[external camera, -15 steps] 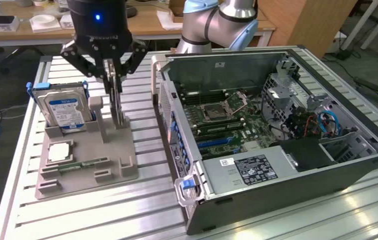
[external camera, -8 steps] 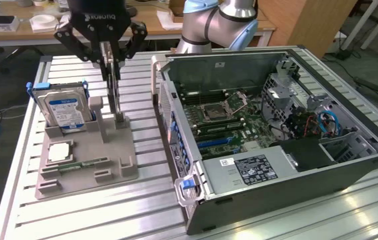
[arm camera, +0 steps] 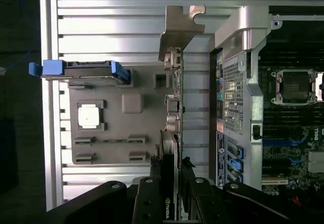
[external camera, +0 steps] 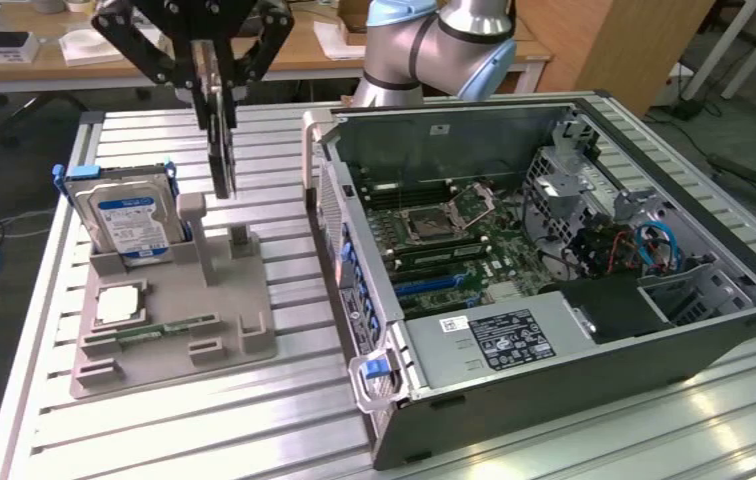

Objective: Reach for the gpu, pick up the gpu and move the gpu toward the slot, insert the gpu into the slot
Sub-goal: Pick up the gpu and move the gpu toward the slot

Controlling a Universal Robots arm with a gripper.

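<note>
Gripper (external camera: 222,90) is clamped on the gpu (external camera: 223,150), a thin green circuit-board card with a black cooler and a silver metal end bracket. Black fingers (arm camera: 152,193) press on both faces at the cooler end.

The card hangs edge-on and upright. Its lower end is just above the grey post of the grey plastic parts tray (external camera: 218,300) and looks clear of it, not touching. In the wrist view the gpu (arm camera: 174,107) runs along the tray edge nearest the case, and the bracket (arm camera: 178,29) is at the end away from the gripper (arm camera: 172,183).

The tray sits on the slotted aluminium tabletop (external camera: 285,420), toward the edge at the exterior view's left. On the tray:
- a silver hard drive with a blue label in a blue caddy (external camera: 131,220), standing upright at the far corner
- a square silver processor chip (external camera: 121,303) lying flat
- a narrow green memory stick (external camera: 165,327) standing on its long edge, just beside the chip

The open black computer case (external camera: 512,390) lies on its side over the tabletop half at the exterior view's right, just beside the tray. Its green motherboard (external camera: 445,230) is exposed, with the bare processor socket (arm camera: 295,86) visible. The gpu is outside the case, over the tray and apart from the motherboard.
</note>
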